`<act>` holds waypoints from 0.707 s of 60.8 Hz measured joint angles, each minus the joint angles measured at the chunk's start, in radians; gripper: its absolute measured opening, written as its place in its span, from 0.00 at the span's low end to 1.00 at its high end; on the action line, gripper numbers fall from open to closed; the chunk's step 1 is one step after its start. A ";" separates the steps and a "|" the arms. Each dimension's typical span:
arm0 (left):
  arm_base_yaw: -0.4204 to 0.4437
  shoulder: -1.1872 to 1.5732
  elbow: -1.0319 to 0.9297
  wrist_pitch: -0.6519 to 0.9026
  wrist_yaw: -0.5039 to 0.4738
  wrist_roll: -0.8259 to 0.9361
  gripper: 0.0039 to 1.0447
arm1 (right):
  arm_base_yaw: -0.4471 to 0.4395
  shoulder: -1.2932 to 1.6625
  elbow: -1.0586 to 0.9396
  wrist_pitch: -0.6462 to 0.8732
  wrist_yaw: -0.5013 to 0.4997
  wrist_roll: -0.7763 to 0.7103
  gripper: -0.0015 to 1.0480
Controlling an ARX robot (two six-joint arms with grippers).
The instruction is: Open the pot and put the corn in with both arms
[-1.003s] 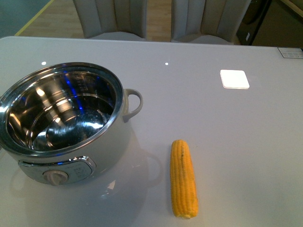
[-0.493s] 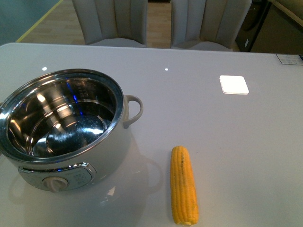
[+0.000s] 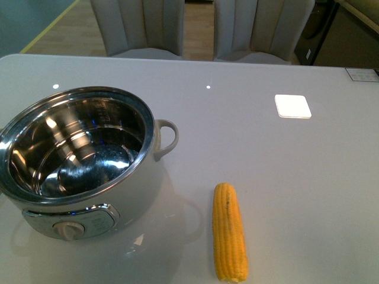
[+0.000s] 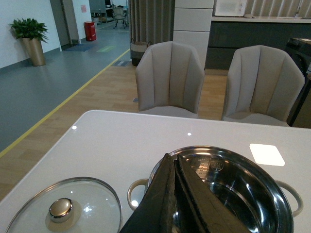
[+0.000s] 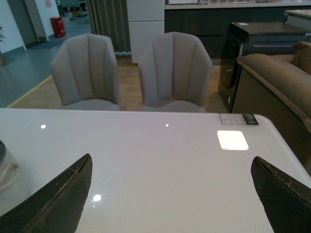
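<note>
In the front view the pot [image 3: 80, 160] stands open on the white table [image 3: 284, 177], its shiny steel inside bare, a loop handle [image 3: 167, 137] on the side toward the corn and the cream dial [image 3: 69, 228] facing the camera. The corn [image 3: 229, 232] lies flat on the table just beside the pot, apart from it, lengthwise toward the camera. A white square patch [image 3: 292, 106] sits farther back on the table, and two grey chairs [image 3: 201, 26] stand beyond the far edge. In the left wrist view the left pincer [image 4: 174, 158] has its two black fingers [image 4: 158, 199] pressed together with nothing between them. The pot [image 4: 233, 189] lies directly under and ahead of the tips, which show against its far left rim. The glass lid [image 4: 63, 211] rests flat on the table off to one side of the pincer, near one pot handle [image 4: 136, 189] but apart from it, knob up. In the right wrist view the right pincer [image 5: 170, 158] is spread wide and holds nothing, each finger [image 5: 58, 199] at one side of the frame. Bare table lies between and ahead of them, a bit of the pot's handle [image 5: 7, 174] shows just outside one finger, and the white square patch [image 5: 232, 140] lies farther ahead, toward the other finger.
</note>
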 joint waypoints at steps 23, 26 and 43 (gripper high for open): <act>-0.002 -0.173 0.000 -0.178 0.000 0.000 0.03 | 0.000 0.000 0.000 0.000 0.000 0.000 0.92; -0.002 -0.173 0.000 -0.178 0.000 0.000 0.03 | 0.000 0.000 0.000 0.000 0.000 0.000 0.92; -0.002 -0.173 0.000 -0.178 0.000 0.000 0.09 | 0.000 0.000 0.000 0.000 0.000 0.000 0.92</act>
